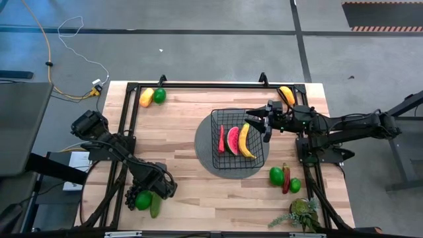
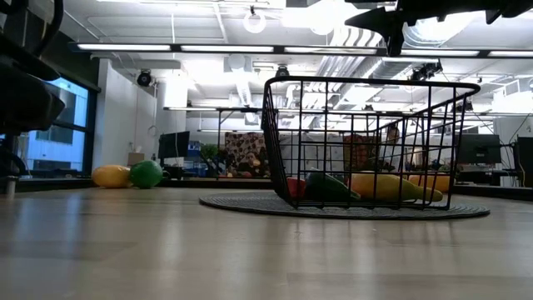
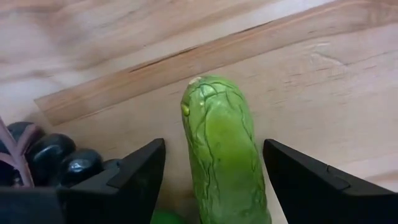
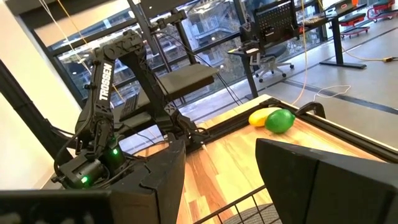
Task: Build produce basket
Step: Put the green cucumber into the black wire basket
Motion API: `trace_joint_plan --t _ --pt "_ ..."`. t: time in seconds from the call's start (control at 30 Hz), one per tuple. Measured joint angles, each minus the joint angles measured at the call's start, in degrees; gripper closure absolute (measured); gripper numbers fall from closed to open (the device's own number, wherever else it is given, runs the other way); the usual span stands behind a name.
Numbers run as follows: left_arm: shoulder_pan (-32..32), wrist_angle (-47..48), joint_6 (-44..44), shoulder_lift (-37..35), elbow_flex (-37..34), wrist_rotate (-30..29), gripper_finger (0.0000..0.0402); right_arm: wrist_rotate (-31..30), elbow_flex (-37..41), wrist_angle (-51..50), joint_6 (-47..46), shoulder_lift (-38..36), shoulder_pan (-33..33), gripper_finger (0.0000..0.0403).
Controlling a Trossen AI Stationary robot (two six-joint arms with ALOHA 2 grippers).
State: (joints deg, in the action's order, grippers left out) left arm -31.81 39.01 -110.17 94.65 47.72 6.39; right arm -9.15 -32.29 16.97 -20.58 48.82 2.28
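A green cucumber (image 3: 221, 162) lies on the table near the front left. My left gripper (image 3: 214, 146) points down over it, open, one finger on each side with a small gap to the cucumber. Dark grapes (image 3: 53, 158) and a green round fruit (image 1: 142, 199) lie right beside it. The black wire basket (image 1: 238, 142) stands on a dark round mat (image 1: 203, 151) and holds a red chili (image 1: 221, 139), a watermelon slice (image 1: 232, 140) and a banana (image 1: 246, 141). My right gripper (image 1: 259, 122) hovers level above the basket's right rim, open with nothing between its fingers.
A yellow fruit (image 1: 147, 97) and a green one (image 1: 159, 95) lie at the far left corner, and an orange-yellow piece (image 1: 286, 94) at the far right. Two green fruits (image 1: 276, 175) and a chili (image 1: 285, 180) sit right of the mat, with a leafy plant (image 1: 301, 213) at the front right.
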Motion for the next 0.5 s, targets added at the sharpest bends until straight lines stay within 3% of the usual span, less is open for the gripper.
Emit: trace_joint_plan --t 0.5 --pt "0.2 -0.1 3.4 0.1 0.0 -0.2 0.0259 0.0 0.0 0.0 0.1 0.0 0.0 0.0224"
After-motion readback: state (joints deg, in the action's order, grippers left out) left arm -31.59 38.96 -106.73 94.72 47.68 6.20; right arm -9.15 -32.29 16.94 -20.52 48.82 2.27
